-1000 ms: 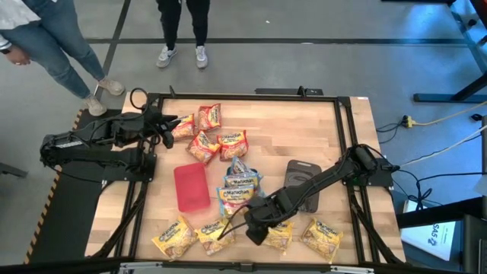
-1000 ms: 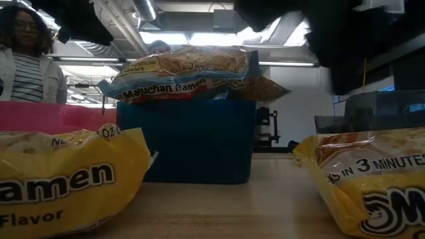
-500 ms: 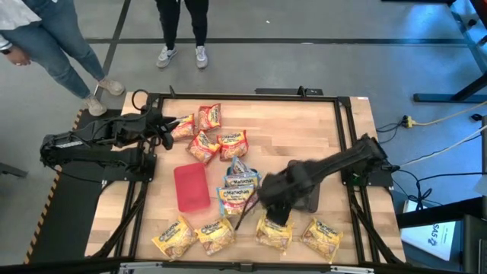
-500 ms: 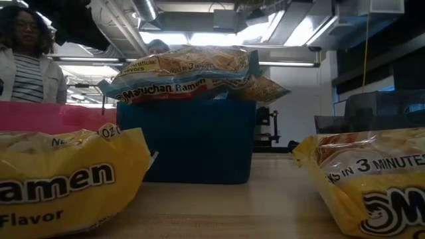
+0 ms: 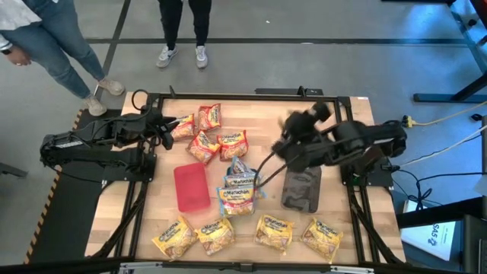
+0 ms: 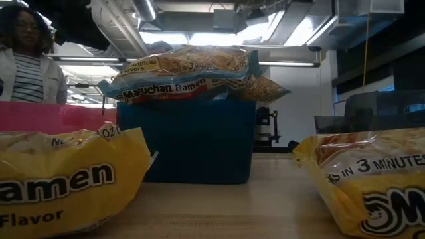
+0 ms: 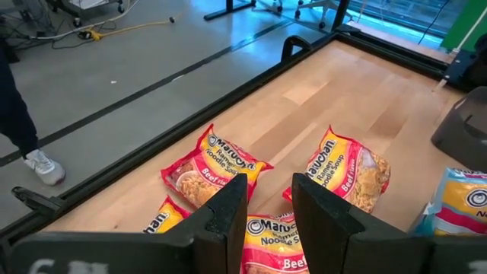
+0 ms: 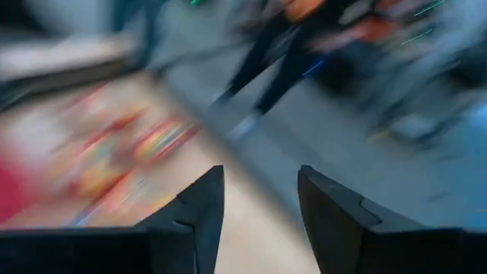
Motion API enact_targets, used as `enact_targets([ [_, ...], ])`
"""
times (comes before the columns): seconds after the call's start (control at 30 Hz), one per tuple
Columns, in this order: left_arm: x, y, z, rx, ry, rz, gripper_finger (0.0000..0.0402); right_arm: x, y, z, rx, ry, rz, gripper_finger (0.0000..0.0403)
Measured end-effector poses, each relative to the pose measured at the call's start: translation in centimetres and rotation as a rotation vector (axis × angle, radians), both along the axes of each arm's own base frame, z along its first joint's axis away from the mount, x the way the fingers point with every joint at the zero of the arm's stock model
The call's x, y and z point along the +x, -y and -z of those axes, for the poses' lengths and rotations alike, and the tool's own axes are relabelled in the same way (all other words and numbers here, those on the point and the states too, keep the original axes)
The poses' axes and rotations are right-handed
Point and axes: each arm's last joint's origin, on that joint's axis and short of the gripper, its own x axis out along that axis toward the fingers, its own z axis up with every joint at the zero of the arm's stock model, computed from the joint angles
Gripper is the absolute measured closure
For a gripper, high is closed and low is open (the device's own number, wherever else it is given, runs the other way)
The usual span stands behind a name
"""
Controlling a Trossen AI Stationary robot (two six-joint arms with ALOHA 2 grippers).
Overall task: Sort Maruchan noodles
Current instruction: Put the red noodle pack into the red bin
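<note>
The Maruchan packets lie in three groups in the high view. The red packets (image 5: 209, 133) are at the far left. The blue packets (image 5: 238, 186) are piled on a teal tray (image 6: 186, 143). The yellow packets (image 5: 215, 234) lie in a row along the near edge. My left gripper (image 5: 169, 129) hovers open beside the red packets (image 7: 213, 167). My right gripper (image 5: 289, 131) is raised over the table's middle right, open and empty (image 8: 259, 198).
A flat red tray (image 5: 191, 186) lies left of the blue pile and a dark grey tray (image 5: 302, 186) lies right of it, under my right arm. People stand beyond the far edge (image 5: 183, 30), and one shows in the low view (image 6: 26, 60). Bare wood lies far right.
My right arm has lifted from the yellow packets at the near edge. It swung up and back toward the far right, past the dark grey tray, and left the low view. The packets lie as before. My left arm has kept still.
</note>
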Motion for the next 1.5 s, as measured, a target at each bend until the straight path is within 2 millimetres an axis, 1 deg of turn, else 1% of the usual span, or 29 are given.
enact_targets([
  [0.07, 0.0, 0.0, 0.0, 0.0, -0.001, 0.0, 0.0303, -0.8, 1.4, -1.0, -0.118, 0.059, 0.102, 0.0238],
  [0.13, 0.0, 0.0, 0.0, 0.0, -0.001, 0.0, 0.0303, -2.0, 3.3, -1.9, -0.159, 0.097, 0.187, 0.0238],
  [0.2, 0.0, 0.0, 0.0, 0.006, -0.006, 0.0, 0.0303, -3.5, 5.5, -2.5, -0.131, 0.119, 0.253, 0.0238],
  [0.27, 0.0, 0.0, 0.0, 0.019, -0.018, 0.005, 0.0303, -5.0, 7.5, -2.5, -0.08, 0.114, 0.307, 0.0238],
  [0.33, 0.0, 0.0, 0.0, 0.031, -0.028, 0.008, 0.0303, -5.9, 9.2, -1.8, -0.044, 0.086, 0.36, 0.0238],
  [0.4, -0.1, -0.1, 0.0, 0.04, -0.031, -0.003, 0.0303, -6.6, 10.8, -0.7, -0.002, 0.048, 0.413, 0.0238],
  [0.5, -0.1, -0.1, 0.0, 0.045, -0.033, -0.01, 0.0303, -7.4, 12.6, 1.6, 0.075, -0.019, 0.468, 0.0238],
  [0.6, -0.1, -0.1, 0.0, 0.045, -0.033, -0.01, 0.0303, -8.2, 13.7, 4.4, 0.152, -0.044, 0.501, 0.0238],
  [0.73, -0.1, -0.1, 0.1, 0.033, -0.041, -0.013, 0.0303, -8.8, 14.3, 8.9, 0.267, -0.001, 0.484, 0.0238],
  [0.9, 0.3, -0.1, 0.8, 0.013, -0.119, -0.005, 0.0303, -8.9, 14.1, 14.7, 0.384, 0.101, 0.353, 0.0238],
  [0.97, 0.4, -0.1, 1.1, -0.011, -0.146, 0.005, 0.0303, -8.8, 13.9, 16.6, 0.416, 0.157, 0.288, 0.0238],
  [1.03, 0.7, 0.0, 1.8, -0.048, -0.173, 0.014, 0.0303, -8.7, 13.9, 17.9, 0.42, 0.215, 0.234, 0.0238],
  [1.07, 0.9, 0.0, 2.5, -0.072, -0.186, 0.017, 0.0303, -8.5, 13.9, 18.4, 0.422, 0.244, 0.204, 0.0238],
  [1.13, 1.4, 0.0, 4.5, -0.139, -0.207, 0.006, 0.0303, -8.5, 13.8, 19.1, 0.42, 0.277, 0.169, 0.0238],
  [1.2, 2.3, -0.3, 6.6, -0.186, -0.196, -0.033, 0.0303, -8.3, 13.9, 19.1, 0.408, 0.317, 0.147, 0.0238],
  [1.23, 2.8, -0.6, 7.2, -0.189, -0.172, -0.051, 0.0303, -8.3, 13.9, 19.0, 0.406, 0.322, 0.145, 0.0238],
  [1.27, 3.2, -0.9, 7.5, -0.181, -0.136, -0.075, 0.0303, -8.3, 13.9, 19.0, 0.405, 0.325, 0.144, 0.0238],
  [1.37, 4.4, -2.3, 6.6, -0.091, -0.012, -0.191, 0.0303, -8.2, 13.9, 18.9, 0.414, 0.339, 0.127, 0.0238],
  [1.43, 4.3, -3.6, 6.2, -0.054, -0.02, -0.287, 0.0303, -8.0, 13.8, 18.8, 0.424, 0.351, 0.107, 0.0238],
  [1.5, 3.8, -4.9, 5.7, -0.07, -0.038, -0.378, 0.0303, -7.9, 13.8, 18.8, 0.435, 0.35, 0.081, 0.0238],
])
